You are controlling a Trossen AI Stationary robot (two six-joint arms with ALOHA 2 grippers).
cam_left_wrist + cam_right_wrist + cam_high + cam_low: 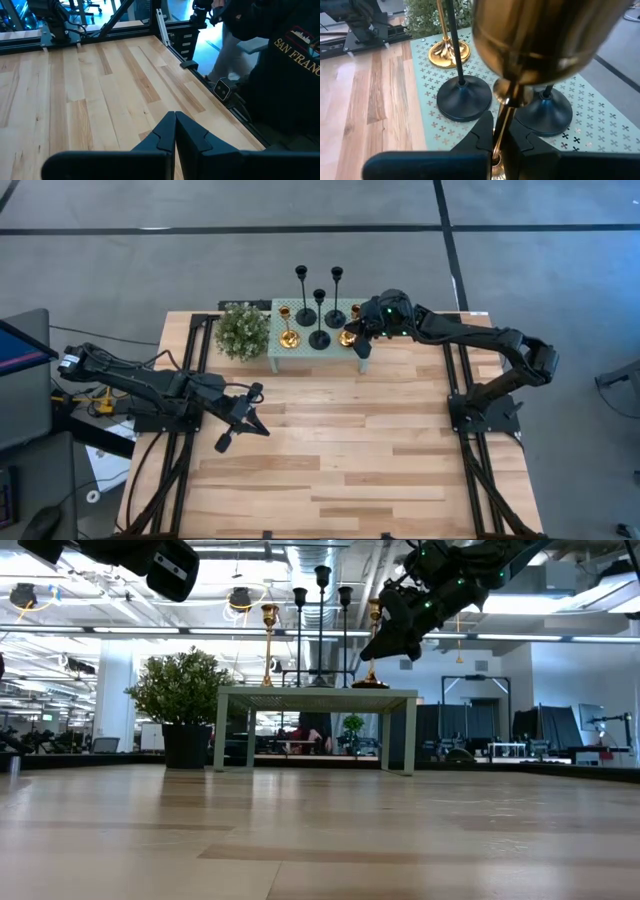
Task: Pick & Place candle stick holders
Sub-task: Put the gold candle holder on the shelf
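Your desk [350,460] carried everything at its far edge: a small pale green stand [282,361] sat there beside a potted plant [243,331], and all five candle stick holders stood on the stand. You had three black holders [319,338] grouped in the middle of the stand top, one gold holder [288,338] on the plant side, and a second gold holder [371,682] at the corner nearest the right arm.

That corner holder was where your work stood. The right pincer [496,150] was clamped onto its thin brass stem, low down near the base; the wrist view looked down past the cup along the stem to the base. So the holder's long axis ran upright and the fingers met it from the side, across that axis. In the low view its base looked to be resting on the stand top, though I could not tell whether it was bearing weight or just clear. Two black bases stood just beyond the stem, close by on the stand.

I judged the coming move to be a release, with the right pincer opening to let go of the gold holder.

Your left pincer [175,137] was closed on nothing, waiting over bare desk on the left side, well apart from the stand.
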